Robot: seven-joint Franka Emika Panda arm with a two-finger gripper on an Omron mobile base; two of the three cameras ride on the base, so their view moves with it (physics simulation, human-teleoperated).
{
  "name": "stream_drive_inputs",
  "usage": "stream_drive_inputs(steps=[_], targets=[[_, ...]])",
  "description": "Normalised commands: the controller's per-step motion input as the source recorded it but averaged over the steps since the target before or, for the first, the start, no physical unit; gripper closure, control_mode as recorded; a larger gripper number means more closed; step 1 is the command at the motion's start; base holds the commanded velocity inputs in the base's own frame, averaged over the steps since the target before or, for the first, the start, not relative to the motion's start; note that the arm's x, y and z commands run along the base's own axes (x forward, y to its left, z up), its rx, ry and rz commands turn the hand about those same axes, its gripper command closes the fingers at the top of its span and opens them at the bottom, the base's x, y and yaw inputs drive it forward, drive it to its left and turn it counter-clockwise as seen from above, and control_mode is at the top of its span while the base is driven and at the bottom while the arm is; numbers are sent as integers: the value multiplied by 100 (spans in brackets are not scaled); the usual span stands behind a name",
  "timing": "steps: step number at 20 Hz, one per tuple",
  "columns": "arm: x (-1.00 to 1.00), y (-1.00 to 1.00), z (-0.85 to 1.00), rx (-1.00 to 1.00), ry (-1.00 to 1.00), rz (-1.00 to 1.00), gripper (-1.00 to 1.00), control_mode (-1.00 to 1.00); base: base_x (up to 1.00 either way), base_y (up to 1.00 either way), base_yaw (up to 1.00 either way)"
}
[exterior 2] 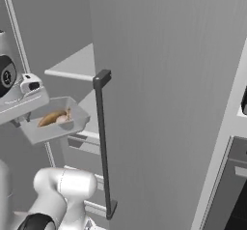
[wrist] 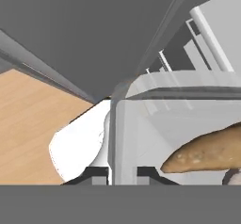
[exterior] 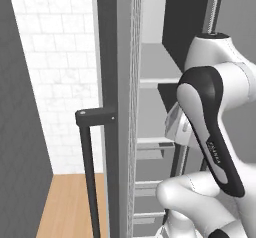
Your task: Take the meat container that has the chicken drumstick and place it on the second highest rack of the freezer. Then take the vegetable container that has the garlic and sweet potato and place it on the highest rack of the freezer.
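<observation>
The end effector (wrist: 113,171) is clamped on the rim of the vegetable container (exterior 2: 54,123), carried beside the open freezer (exterior 2: 159,79) below the highest rack (exterior 2: 72,65). Lift it level so the sweet potato (exterior 2: 52,118) and garlic (exterior 2: 62,120) stay put, then slide it in above the rack.

Open: freezer (exterior 2: 72,26) interior above the highest rack (exterior 2: 72,64) | Blocking: open door (exterior 2: 169,103) and bar handle (exterior 2: 102,142) just right of the vegetable container (exterior 2: 50,127)

One translucent grey rectangular container (exterior 2: 53,125) is seen, with one tan-brown elongated sweet potato (exterior 2: 50,118) and one pale rounded garlic (exterior 2: 62,120) counted inside. Two long dark vertical bar handles (exterior: 88,167) are counted on the one dark-grey freezer (exterior 2: 164,103).
</observation>
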Motion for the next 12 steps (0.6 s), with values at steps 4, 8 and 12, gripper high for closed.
stream_drive_inputs(steps=[4, 8, 12], targets=[[65, 31, 13, -10, -17, 9, 100, -100, 0, 0, 0], [86, 14, 34, -11, -25, 26, 100, -100, 0, 0, 0], [100, 0, 30, 0, -6, 27, 100, -100, 0, 0, 0]])
